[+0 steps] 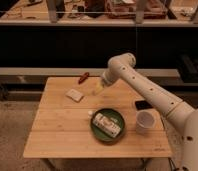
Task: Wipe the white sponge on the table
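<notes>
The white sponge (74, 94) lies flat on the back left part of the light wooden table (57, 131). My gripper (97, 90) hangs over the table's back middle, a short way to the right of the sponge and above it, not touching it. It is open and holds nothing. The white arm reaches in from the right, with its elbow high above the table's back edge.
A green plate (95, 131) holding a white printed packet (107, 124) sits at the front centre. A white cup (145, 121) and a flat black object (143, 105) are on the right. A red object (83, 77) lies at the back edge, and a small white bit (90, 113) sits near the plate.
</notes>
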Action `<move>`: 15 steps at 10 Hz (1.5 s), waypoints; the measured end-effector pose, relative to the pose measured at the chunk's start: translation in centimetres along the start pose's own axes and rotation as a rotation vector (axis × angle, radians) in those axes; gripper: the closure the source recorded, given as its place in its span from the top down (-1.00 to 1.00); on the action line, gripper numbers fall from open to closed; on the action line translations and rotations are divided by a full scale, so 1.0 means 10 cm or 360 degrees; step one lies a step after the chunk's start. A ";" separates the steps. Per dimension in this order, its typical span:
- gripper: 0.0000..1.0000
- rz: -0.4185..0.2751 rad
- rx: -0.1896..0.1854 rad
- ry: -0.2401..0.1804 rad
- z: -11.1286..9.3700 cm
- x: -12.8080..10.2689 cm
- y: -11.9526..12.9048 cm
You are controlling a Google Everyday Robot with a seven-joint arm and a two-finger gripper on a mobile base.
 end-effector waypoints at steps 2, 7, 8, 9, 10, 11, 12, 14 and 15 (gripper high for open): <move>0.60 0.0007 0.0003 0.0061 0.13 0.12 0.13; 0.60 -0.0030 -0.0073 0.0134 0.49 0.40 0.30; 0.60 -0.0037 -0.0060 0.0141 0.53 0.47 0.24; 0.60 -0.0041 -0.0039 0.0145 0.58 0.56 0.16; 0.60 -0.0049 -0.0019 0.0146 0.63 0.65 0.08; 0.60 -0.0054 -0.0009 0.0147 0.67 0.72 0.03; 0.60 -0.0055 -0.0004 0.0153 0.71 0.80 0.00; 0.60 -0.0036 -0.0019 0.0165 0.81 0.93 0.02; 0.60 -0.0026 -0.0029 0.0170 0.87 0.98 0.03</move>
